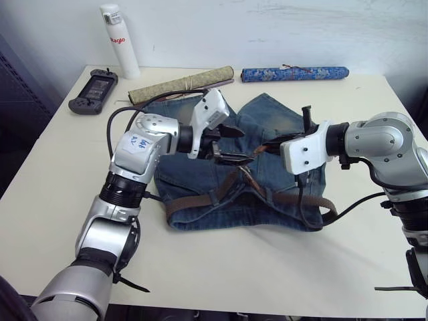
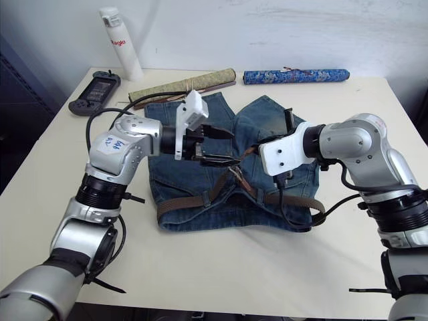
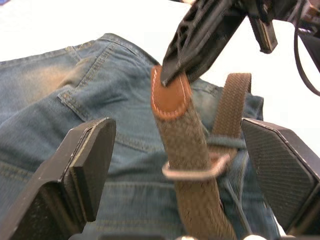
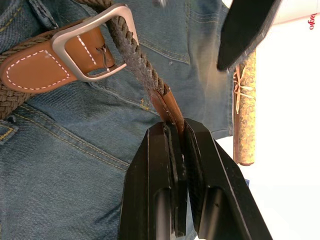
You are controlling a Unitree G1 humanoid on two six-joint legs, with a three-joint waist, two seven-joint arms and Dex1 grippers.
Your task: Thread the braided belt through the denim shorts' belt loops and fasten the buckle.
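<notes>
Two claws over one pair of shorts (image 1: pixel 200 180): right claw (image 4: pixel 176 131) pinches the belt (image 4: pixel 145 75) tip past one buckle (image 4: pixel 95 42); left claw (image 3: pixel 180 165) gapes, at 9 o'clock.

Along the far edge of the surface (image 1: pixel 221 267) — a white bottle (image 1: pixel 120 41), black handheld console (image 1: pixel 93 91), tan roll (image 1: pixel 180 84), blue patterned roll (image 1: pixel 295 73).
</notes>
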